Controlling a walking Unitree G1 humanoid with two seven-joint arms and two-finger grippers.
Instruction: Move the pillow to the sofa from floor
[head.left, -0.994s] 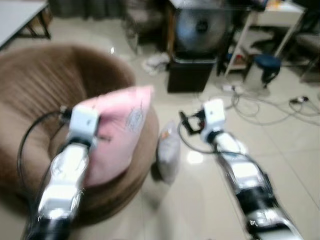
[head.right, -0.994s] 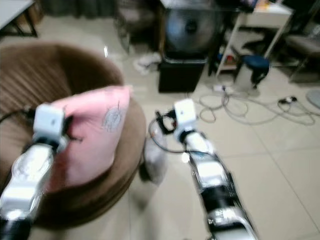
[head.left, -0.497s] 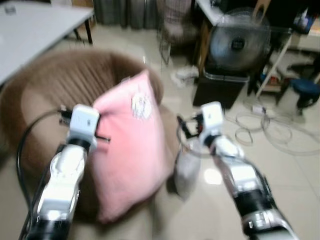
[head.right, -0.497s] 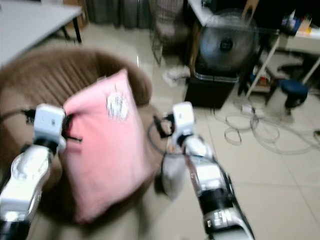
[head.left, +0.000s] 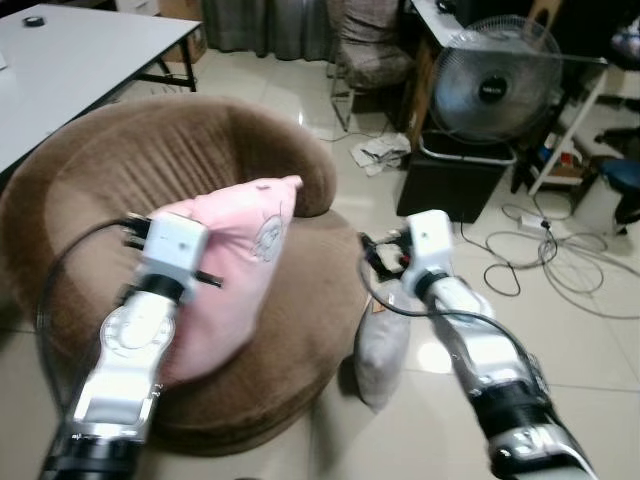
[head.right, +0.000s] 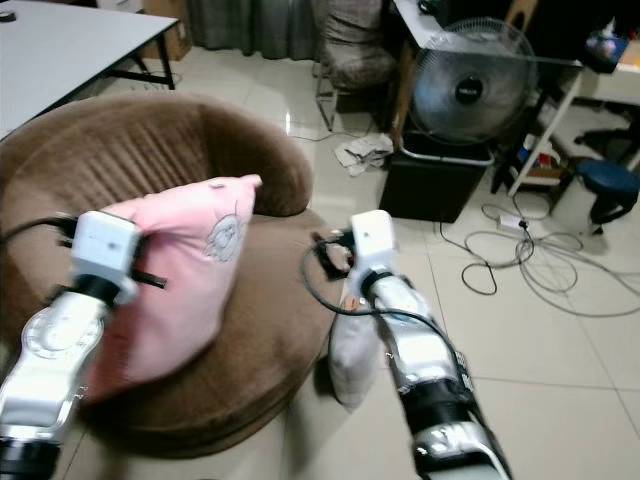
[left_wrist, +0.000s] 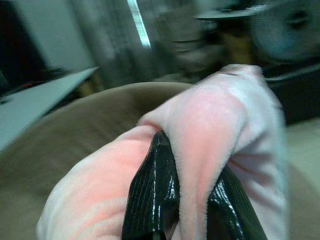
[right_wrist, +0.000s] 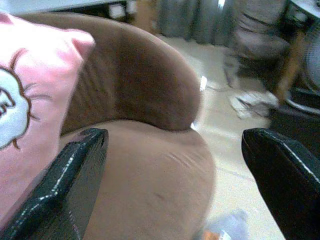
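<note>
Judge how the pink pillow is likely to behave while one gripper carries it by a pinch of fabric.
Probably soft and floppy: the left gripper has bunched a fold of the pink pillow between its fingers. Likely light for its bulk, since one pinch holds it over the brown sofa. Its plush cover looks grippy rather than slippery.

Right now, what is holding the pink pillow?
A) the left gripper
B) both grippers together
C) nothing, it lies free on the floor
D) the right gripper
A: the left gripper is shut on a fold of the pink pillow over the brown sofa, while the right gripper is open and apart from it.
</note>
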